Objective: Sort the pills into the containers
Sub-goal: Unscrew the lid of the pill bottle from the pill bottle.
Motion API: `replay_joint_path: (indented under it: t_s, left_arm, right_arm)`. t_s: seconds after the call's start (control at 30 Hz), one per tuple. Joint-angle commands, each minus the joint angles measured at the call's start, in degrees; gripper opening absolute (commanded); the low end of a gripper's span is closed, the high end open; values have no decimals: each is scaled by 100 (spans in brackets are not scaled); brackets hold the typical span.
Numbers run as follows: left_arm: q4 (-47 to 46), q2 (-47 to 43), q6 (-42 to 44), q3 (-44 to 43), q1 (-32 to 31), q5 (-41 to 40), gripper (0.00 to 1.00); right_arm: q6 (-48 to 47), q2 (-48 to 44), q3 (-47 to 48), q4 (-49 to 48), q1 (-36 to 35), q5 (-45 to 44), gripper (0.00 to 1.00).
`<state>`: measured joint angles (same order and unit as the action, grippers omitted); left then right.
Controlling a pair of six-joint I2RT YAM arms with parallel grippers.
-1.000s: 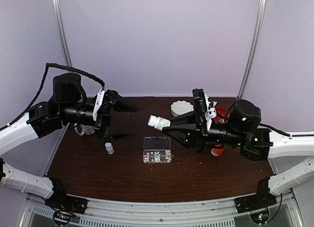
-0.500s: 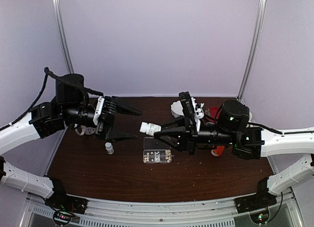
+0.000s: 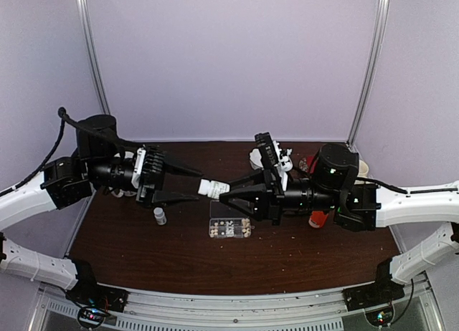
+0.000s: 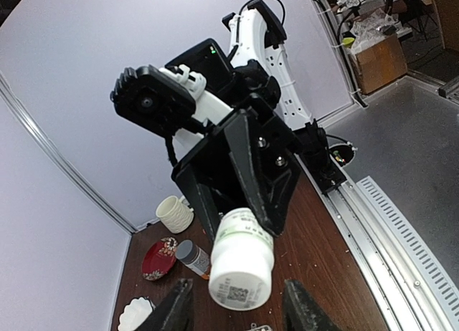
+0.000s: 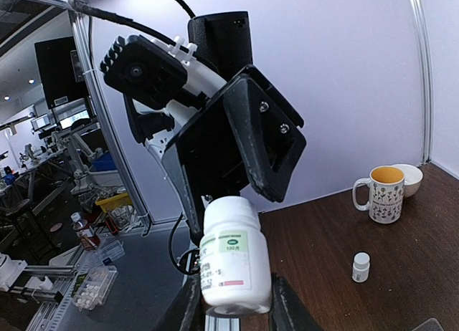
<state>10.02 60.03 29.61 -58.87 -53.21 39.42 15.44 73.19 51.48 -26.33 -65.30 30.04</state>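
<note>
While right hand [image 3: 228, 197] clamps smooth white cylindrical plastic bottle [image 3: 213, 188], matte-black left hand [image 3: 199, 185] gapes around it.

A small white bottle [image 3: 159, 216] stands (upright) on the brown table [image 3: 143, 252].

Mid-table the two arms meet head-on. The right gripper [image 3: 228, 195] clamps a white bottle [image 3: 214, 189]. The bottle's free end sits btwn the spread fingers of the left gripper [image 3: 196, 185], w/ a slim gap each side, so no way through there. Below them is the pill box [image 3: 230, 229], far edge hidden by the right gripper. A small white bottle [image 3: 160, 216] stands near the left gripper. Back right is crowded: white bowl [image 3: 257, 157], red dish [image 3: 309, 162], orange bottle [image 3: 317, 219]. Bare table [image 3: 179, 263] runs along the near edge, L to R.
</note>
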Motion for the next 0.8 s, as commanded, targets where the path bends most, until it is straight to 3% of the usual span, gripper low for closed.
replay_joint_path:
  t_s: [0.0,0.13,0.27,0.4,0.63,0.77]
  left_arm:
    - [-544,-146,-183,130,-32,7,45]
    - [-480,-63,-113,61,-33,109,37]
    - [-437,13,-75,16,-32,103,43]
    - [-472,63,-43,25,-33,123,42]
    - [-528,152,-72,-5,-39,185,23]
    - [-525,206,-148,-68,-32,180,22]
  right_arm:
    - [54,-5,179,-66,-32,83,8]
    - [88,-15,151,-74,-28,-1,8]
    - [99,-6,183,-31,-28,-32,8]
    - [35,11,262,142,-27,-34,8]
    - [-53,-5,240,213,-22,-57,7]
    - [-130,-6,239,277,-25,-110,7]
